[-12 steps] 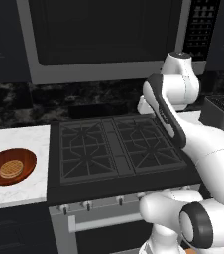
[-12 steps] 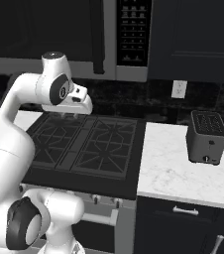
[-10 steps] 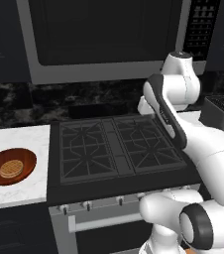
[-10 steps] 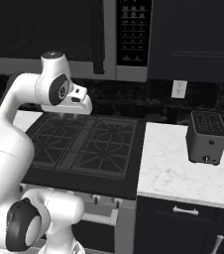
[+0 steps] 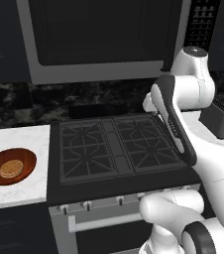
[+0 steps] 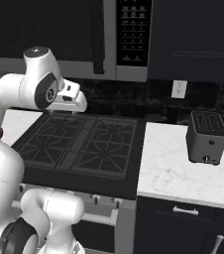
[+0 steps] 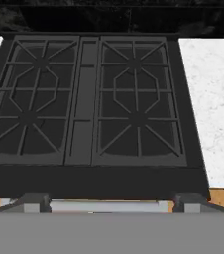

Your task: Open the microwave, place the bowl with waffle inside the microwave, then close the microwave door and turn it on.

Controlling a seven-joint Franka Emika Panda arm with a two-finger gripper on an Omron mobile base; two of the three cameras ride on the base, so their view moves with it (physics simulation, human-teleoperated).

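Note:
The microwave [image 5: 104, 39] hangs above the stove with its door [image 6: 44, 30] shut. Its dark vertical handle [image 6: 98, 37] stands left of the black button panel [image 6: 133, 30]. The reddish-brown bowl [image 5: 10, 166] sits on the white counter left of the stove, with the waffle [image 5: 11, 169] in its middle. My gripper [image 6: 78, 104] hovers above the front edge of the stove, well below the microwave and far right of the bowl. Its fingers are wide open with nothing between them.
A black gas stove [image 7: 89, 99] with grates lies under the hand, with the oven front and knobs [image 5: 119, 201] below it. A dark toaster [image 6: 206, 136] stands on the marble counter [image 6: 178, 173] to the right. A wall outlet [image 6: 178, 89] sits behind it.

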